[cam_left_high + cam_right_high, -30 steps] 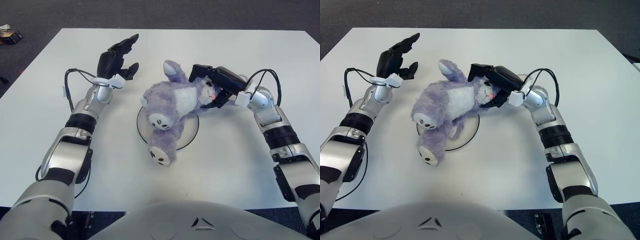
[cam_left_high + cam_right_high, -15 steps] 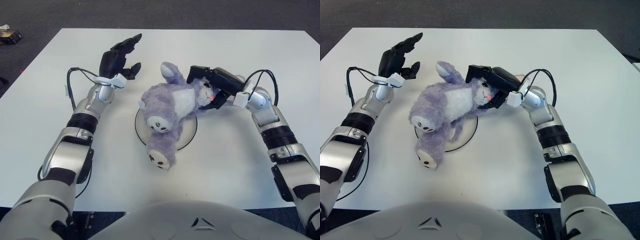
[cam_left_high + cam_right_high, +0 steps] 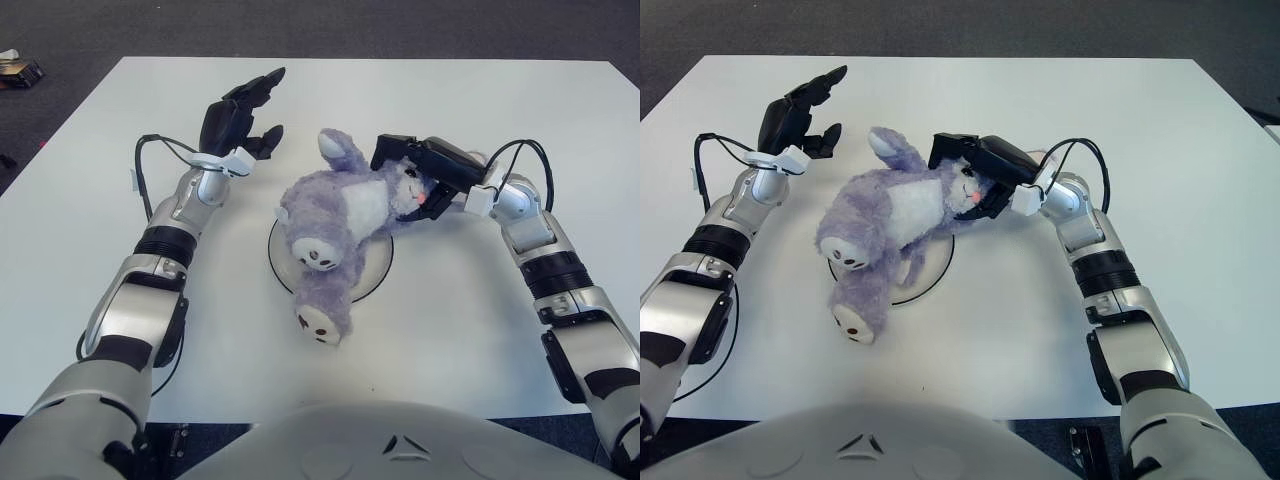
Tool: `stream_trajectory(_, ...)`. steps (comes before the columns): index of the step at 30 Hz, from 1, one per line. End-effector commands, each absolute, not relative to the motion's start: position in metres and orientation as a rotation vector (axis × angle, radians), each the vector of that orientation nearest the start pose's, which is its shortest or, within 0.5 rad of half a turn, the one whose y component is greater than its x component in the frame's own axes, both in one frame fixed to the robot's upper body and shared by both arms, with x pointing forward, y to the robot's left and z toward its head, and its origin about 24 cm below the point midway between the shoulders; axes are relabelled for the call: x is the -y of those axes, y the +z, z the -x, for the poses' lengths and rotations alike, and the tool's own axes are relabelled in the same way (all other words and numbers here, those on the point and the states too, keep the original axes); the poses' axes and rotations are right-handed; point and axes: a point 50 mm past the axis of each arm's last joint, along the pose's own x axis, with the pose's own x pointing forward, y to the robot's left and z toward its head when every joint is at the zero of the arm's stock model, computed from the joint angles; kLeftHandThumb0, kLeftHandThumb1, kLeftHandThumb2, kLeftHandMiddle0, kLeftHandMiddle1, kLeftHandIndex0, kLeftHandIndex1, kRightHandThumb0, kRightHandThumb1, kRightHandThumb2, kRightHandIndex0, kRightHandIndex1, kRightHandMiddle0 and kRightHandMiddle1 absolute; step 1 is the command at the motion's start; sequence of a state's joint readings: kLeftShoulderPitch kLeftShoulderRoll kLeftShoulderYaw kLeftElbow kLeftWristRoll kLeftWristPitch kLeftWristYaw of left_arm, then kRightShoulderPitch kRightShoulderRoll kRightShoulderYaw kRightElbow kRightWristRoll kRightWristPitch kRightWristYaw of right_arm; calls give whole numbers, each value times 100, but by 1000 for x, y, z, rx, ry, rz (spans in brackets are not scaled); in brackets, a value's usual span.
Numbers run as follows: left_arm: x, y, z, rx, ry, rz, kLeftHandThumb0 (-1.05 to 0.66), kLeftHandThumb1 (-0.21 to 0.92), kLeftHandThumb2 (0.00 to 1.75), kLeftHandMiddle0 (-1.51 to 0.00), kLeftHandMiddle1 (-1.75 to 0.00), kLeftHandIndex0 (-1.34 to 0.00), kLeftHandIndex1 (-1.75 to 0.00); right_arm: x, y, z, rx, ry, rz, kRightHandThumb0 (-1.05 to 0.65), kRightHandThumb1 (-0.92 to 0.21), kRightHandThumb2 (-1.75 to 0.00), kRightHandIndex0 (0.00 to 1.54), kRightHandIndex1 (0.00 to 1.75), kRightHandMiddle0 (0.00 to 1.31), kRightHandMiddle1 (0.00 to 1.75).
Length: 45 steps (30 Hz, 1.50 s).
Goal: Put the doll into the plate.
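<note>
Doll (image 3: 340,215), purple plush, lies at frame centre across the plate (image 3: 375,275) on the white desk (image 3: 450,330), one foot overhanging the near rim, head grasped by the right hand (image 3: 425,172); left hand (image 3: 240,115), upper left, fingers released, holding nothing.
</note>
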State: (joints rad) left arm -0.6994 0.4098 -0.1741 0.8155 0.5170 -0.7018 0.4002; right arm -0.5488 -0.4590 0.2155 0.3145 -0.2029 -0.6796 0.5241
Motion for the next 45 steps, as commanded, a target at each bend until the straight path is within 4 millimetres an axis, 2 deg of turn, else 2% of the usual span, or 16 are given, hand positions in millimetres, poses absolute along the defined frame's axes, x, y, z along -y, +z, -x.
stream_trajectory(1,-170,138,-355,693,-42,-812,-75,92,94,-59,0,-53,-2,125,158,-305,669,861,886,-51,-87,-15,44,98,37,84)
stream_trajectory(3,-169,138,-355,693,-42,-813,-75,92,94,-59,0,-53,-2,125,158,-305,664,861,886,-59,-90,-7,45,90,36,74)
stream_trajectory(8,-169,137,-354,692,-42,-811,-75,92,93,-59,0,-53,-2,125,159,-304,632,863,860,-63,-92,-3,45,85,36,68)
stream_trajectory(9,-169,137,-354,691,-42,-810,-74,92,93,-59,0,-53,-2,126,158,-304,612,866,841,-62,-91,-2,42,64,36,63)
stream_trajectory(12,-168,137,-354,690,-43,-809,-74,92,93,-59,0,-53,-2,127,159,-304,588,872,806,-62,-90,-1,46,25,39,49)
stream_trajectory(15,-168,137,-354,689,-42,-809,-74,92,93,-59,0,-53,-2,127,161,-303,583,873,797,-62,-90,0,48,9,39,39)
stream_trajectory(22,-168,137,-354,688,-41,-808,-74,92,93,-59,0,-53,-2,129,163,-303,578,869,793,-61,-89,0,49,2,41,33)
stream_trajectory(28,-167,137,-354,688,-40,-806,-74,92,92,-58,0,-54,-1,133,167,-304,575,848,799,-63,-88,0,42,0,43,15)
stream_trajectory(37,-167,137,-354,686,-41,-805,-73,92,92,-58,0,-54,-1,134,167,-304,541,839,807,-64,-88,0,41,0,45,10)
stream_trajectory(41,-167,136,-354,681,-41,-803,-73,92,91,-59,0,-54,-1,138,169,-303,472,831,807,-72,-86,-1,13,0,23,2)
stream_trajectory(45,-167,136,-354,680,-40,-803,-72,92,91,-59,0,-54,-1,138,171,-302,453,831,801,-74,-86,-1,7,0,19,1)
